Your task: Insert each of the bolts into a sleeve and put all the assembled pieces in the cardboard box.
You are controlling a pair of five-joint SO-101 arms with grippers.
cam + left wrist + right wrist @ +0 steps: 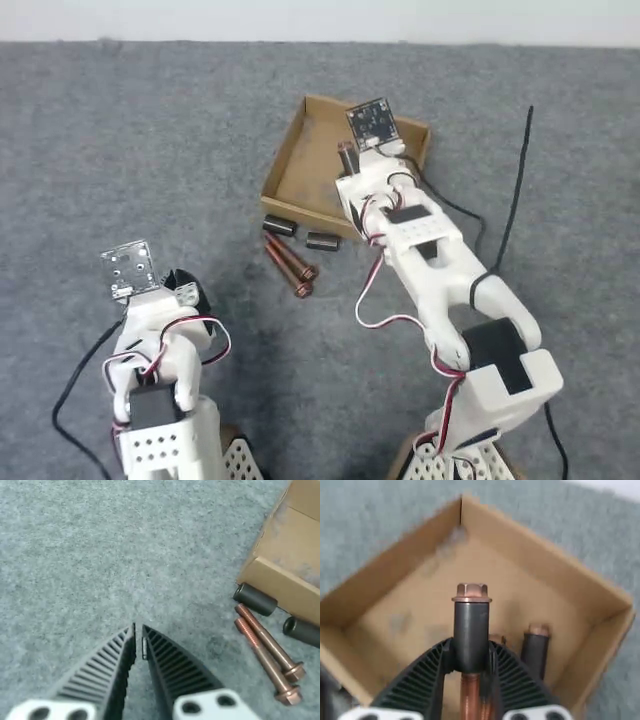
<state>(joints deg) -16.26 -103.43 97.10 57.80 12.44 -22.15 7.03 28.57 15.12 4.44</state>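
White printed arms (440, 270), black ribbed tool fingers (105, 665), red-white cables (366, 288).

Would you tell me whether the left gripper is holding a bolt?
No, the left gripper is shut on nothing, and two bare bolts lie on the carpet.

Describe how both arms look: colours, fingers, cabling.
Left arm and right arm: white plastic shells, black servos, perforated white bases. Fingers black, ribbed, tapering. Red-white wires loop past joints; black cable trails off.
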